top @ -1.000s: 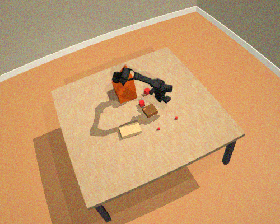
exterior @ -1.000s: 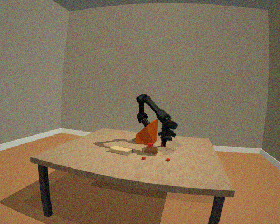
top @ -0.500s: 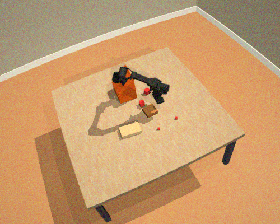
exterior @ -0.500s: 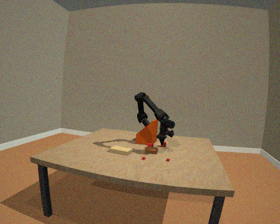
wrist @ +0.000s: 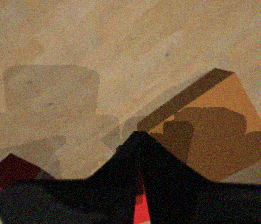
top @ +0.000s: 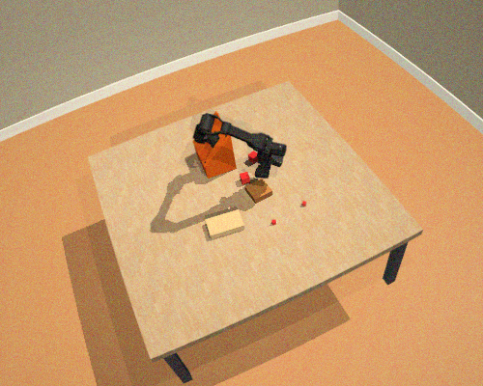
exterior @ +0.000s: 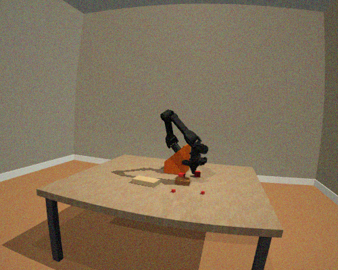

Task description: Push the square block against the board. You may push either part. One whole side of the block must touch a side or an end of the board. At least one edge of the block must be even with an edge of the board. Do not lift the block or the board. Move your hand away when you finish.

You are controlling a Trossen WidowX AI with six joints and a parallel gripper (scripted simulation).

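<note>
The square block is brown and lies flat on the table, partly in the arm's shadow. The board is pale yellow and lies flat to the front left of the block in the top view, with a gap between them. It is outside the wrist view. My gripper is shut and empty, fingers pointing down, on the arm-base side of the block. In the wrist view the fingers hide part of the block. Whether a fingertip touches the block is unclear.
Two red cubes stand between the block and the orange arm base. Two smaller red cubes lie on the block's other side.
</note>
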